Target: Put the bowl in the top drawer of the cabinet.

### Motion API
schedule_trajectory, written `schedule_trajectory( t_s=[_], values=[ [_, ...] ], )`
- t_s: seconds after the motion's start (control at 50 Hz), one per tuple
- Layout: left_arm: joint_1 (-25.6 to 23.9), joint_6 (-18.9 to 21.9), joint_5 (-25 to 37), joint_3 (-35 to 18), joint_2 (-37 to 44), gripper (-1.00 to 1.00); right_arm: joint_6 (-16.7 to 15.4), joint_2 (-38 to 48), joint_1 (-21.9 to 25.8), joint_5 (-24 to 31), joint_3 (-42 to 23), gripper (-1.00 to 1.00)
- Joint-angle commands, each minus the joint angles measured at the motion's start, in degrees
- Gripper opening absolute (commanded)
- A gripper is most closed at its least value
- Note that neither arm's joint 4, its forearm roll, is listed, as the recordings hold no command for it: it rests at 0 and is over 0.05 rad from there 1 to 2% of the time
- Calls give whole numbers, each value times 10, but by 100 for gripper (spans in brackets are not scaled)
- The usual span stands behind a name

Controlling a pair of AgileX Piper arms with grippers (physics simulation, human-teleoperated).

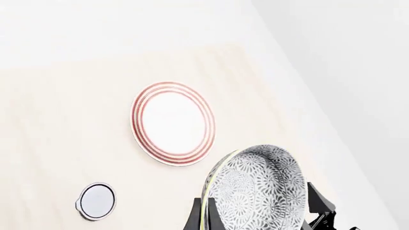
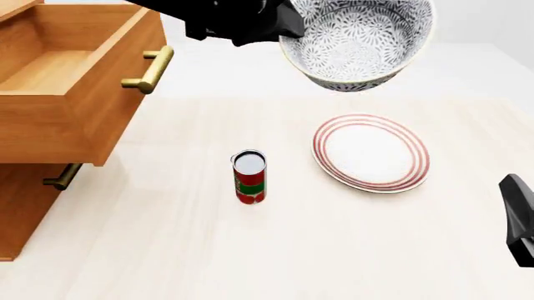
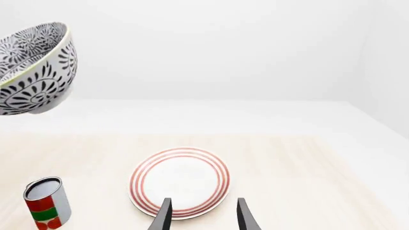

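The bowl [image 2: 359,44], white with a dense dark floral pattern, hangs tilted high above the table, right of the cabinet [image 2: 21,212] and over the far side of the plate. My left gripper [image 2: 284,28] is shut on its rim; in the left wrist view the bowl [image 1: 255,182] fills the space between the black fingers [image 1: 319,203]. The top drawer [image 2: 75,81] stands pulled out and holds nothing, its brass handle [image 2: 150,69] facing the bowl. My right gripper [image 3: 203,218] is open and holds nothing, off to the right of the plate. The bowl [image 3: 35,67] shows up and to the side in that view.
A white plate with red rings [image 2: 371,152] lies on the table right of centre. A red and green can [image 2: 249,177] stands upright between plate and cabinet. The lower drawer's brass handle [image 2: 62,177] sticks out under the open drawer. My right arm [image 2: 519,219] sits at the right edge.
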Motion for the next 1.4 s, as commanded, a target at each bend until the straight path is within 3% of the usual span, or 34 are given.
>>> schedule_trajectory(
  t_s=[0.02,0.64,0.88,1.4],
  values=[
    [27,16,23,-37,-7,-100,0,3,0,-6,3,100],
    [88,35,78,-108,-29,-100,0,3,0,-6,3,100],
    [115,38,82,-109,-42,-100,0,3,0,-6,3,100],
    [207,50,128,-152,-75,-100,0,3,0,-6,3,100]
  ],
)
